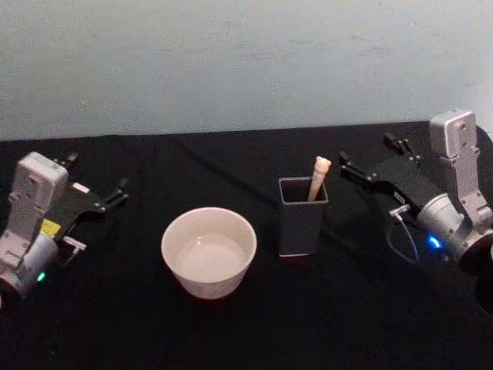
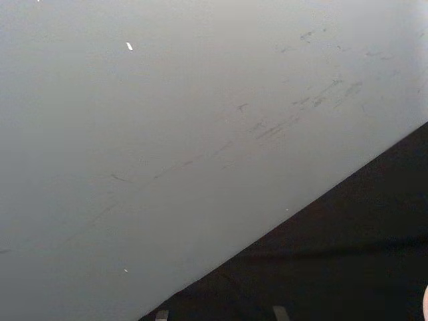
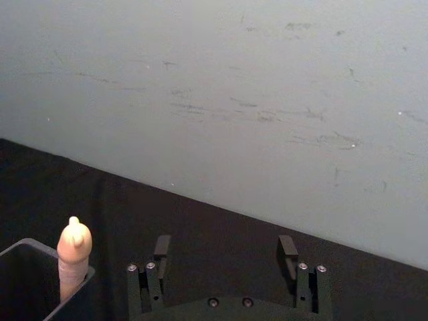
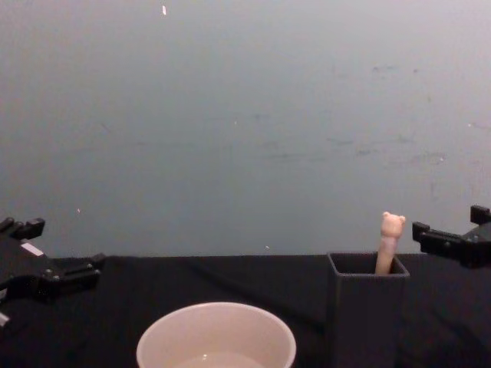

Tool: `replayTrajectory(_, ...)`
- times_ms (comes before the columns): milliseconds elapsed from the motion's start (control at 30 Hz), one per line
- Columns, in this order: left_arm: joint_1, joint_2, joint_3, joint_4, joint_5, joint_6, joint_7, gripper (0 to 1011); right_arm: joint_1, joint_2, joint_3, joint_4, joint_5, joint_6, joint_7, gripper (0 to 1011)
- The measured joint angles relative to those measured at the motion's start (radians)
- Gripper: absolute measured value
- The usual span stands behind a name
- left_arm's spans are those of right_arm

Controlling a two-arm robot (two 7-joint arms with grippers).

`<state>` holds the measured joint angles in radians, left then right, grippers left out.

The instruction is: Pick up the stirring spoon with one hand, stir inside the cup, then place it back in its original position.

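Now: my right gripper (image 1: 373,160) hangs above the table (image 1: 354,308), fingers spread wide, holding nothing. Fingertips aimed past the spoon (image 1: 318,177), just beside it but not touching. Wrist cam confirms: both fingers (image 3: 289,251) apart, gap bare, spoon's bear-head top (image 3: 73,242) off to one side of the gap, not between.

Spoon stands in the holder (image 1: 301,220), leaning on the rim's far-right corner; only the beige handle and bear head stick out. Metal bowl is down inside, hidden. Cup (image 1: 209,250) sits near the holder on its left, mouth open; contents hard to tell.

Left gripper (image 1: 119,190) parked at table's left edge, well apart from the cup, fingers apart, nothing in them.

Step in hand, as I judge it: close in and grasp the handle.
- Shift sideways first so handle sits centred in the gap, then advance.
- Grip below the bear head, above holder rim; keep the fingers clear of the thin wall.
- Handle is slim and tilted, so match its lean or it'll twist out.
- Lift straight up till the bowl clears the rim; dragging could tip the holder.
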<state>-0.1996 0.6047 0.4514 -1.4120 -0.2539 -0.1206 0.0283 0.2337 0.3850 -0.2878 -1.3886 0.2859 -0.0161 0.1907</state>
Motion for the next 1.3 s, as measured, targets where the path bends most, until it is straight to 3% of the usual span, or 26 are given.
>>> replayTrajectory(1300,0.000,0.000,0.000,0.000,0.000,0.000,0.000,1001,0.000,0.002,0.001,-0.003,0.003,-0.003,0.001,1000)
